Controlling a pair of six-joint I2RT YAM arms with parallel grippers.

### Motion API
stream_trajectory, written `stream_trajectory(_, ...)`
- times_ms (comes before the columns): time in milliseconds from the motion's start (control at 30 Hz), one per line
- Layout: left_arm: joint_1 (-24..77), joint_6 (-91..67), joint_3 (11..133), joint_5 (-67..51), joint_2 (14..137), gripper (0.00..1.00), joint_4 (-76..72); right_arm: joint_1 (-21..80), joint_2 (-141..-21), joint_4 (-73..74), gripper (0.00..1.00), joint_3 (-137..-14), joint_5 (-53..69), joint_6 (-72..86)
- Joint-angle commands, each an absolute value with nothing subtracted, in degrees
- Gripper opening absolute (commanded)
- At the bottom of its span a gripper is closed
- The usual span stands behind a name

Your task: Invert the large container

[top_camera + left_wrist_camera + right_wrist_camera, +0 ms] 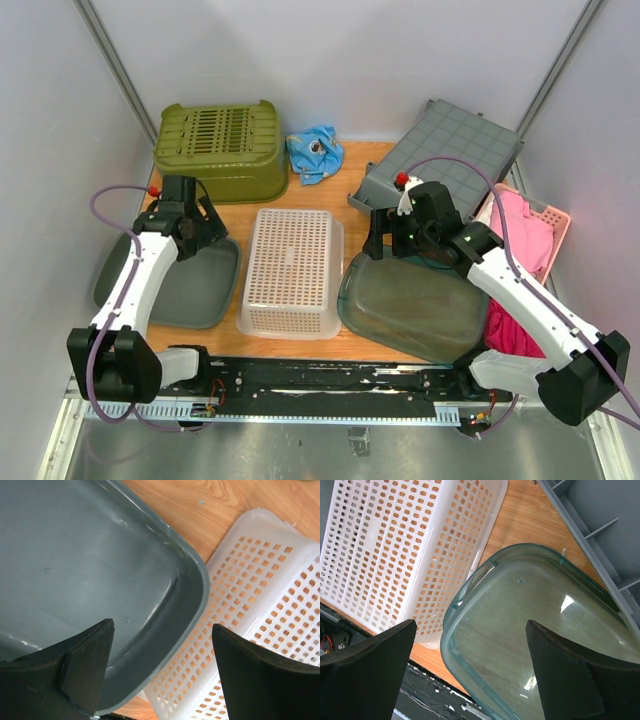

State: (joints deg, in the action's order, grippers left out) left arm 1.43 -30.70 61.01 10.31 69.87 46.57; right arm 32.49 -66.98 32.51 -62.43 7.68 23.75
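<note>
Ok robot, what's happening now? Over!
Left jaws open over grey tray. Right jaws open over clear tray. White basket between trays, base up. Nothing on it.

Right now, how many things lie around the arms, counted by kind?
Baskets: 3 (green basket, white basket, pink basket)
Tubs: 2 (grey tub, clear tub)
Crates: 1 (grey crate)
Cloths: 2 (blue cloth, pink cloth, perhaps more than one)
Total: 8, at least

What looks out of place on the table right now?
The grey gridded crate at back right sits tilted, leaning instead of lying flat on the table. A crumpled blue cloth lies loose beside the green basket.
</note>
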Motion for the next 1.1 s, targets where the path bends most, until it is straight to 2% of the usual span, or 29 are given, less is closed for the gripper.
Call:
stream_trajectory(0,2.01,-28.57,58.51,6.53,70.41,0.83,44.12,33.06,-66.11,31.55,0.93,-61.76,7.18,22.41)
stream_trajectory(200,6.12,-26.15,53.70,4.47,68.79,0.85,46.86,33.09,-68.30,30.27,0.93,-62.07,9.23,22.31)
stream_trajectory(400,9.56,-28.56,50.27,6.00,71.29,0.74,46.54,33.13,-70.97,29.54,0.93,-63.73,11.72,22.68)
stream_trajectory(567,10.19,-29.05,48.82,9.02,73.59,0.71,44.63,33.13,-70.94,29.24,0.93,-63.63,11.62,23.10)
stream_trajectory(767,10.46,-29.45,48.05,8.47,76.85,0.63,41.47,33.10,-70.76,29.09,0.93,-63.23,11.71,23.47)
stream_trajectory(800,10.46,-29.51,48.00,8.32,76.79,0.60,41.17,33.11,-70.61,29.10,0.93,-63.27,11.57,23.47)
stream_trajectory(967,10.41,-29.59,49.33,7.38,74.05,0.22,40.55,33.13,-70.21,29.09,0.93,-63.14,10.99,23.55)
stream_trajectory(1067,10.41,-29.85,51.46,5.36,71.72,0.18,41.37,33.13,-70.25,29.11,0.93,-63.26,10.92,23.50)
